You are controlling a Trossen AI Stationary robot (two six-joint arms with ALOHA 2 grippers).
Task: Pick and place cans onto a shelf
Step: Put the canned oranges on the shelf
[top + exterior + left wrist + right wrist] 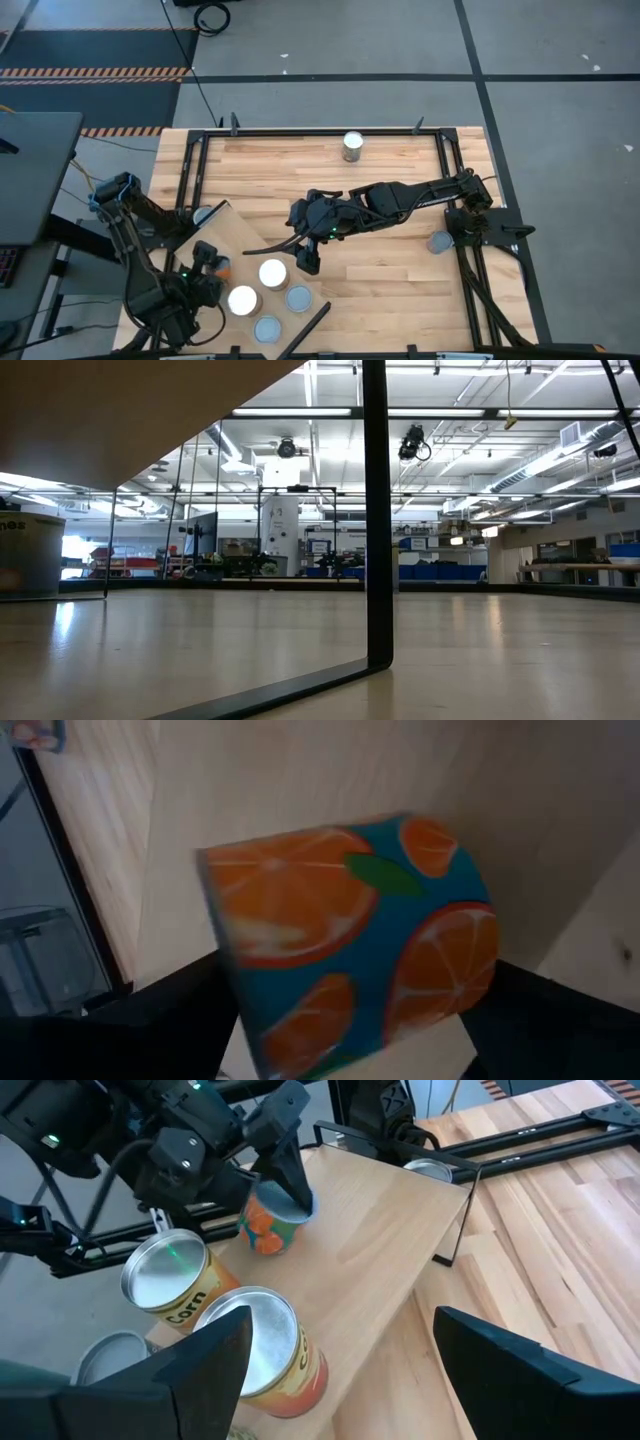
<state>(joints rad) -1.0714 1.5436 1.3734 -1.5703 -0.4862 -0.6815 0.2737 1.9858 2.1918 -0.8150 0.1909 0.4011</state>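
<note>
I see the left gripper (275,1175) straddling the orange-printed can (268,1228) on the shelf (380,1240), fingers spread, contact unclear; the right gripper (305,258) hovers open nearby, its fingertips cropped.

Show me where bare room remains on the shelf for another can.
The shelf is bare from the orange-print can under the left pincer up to its dark bar end. The other end is crowded: two corn cans stand close together.
</note>
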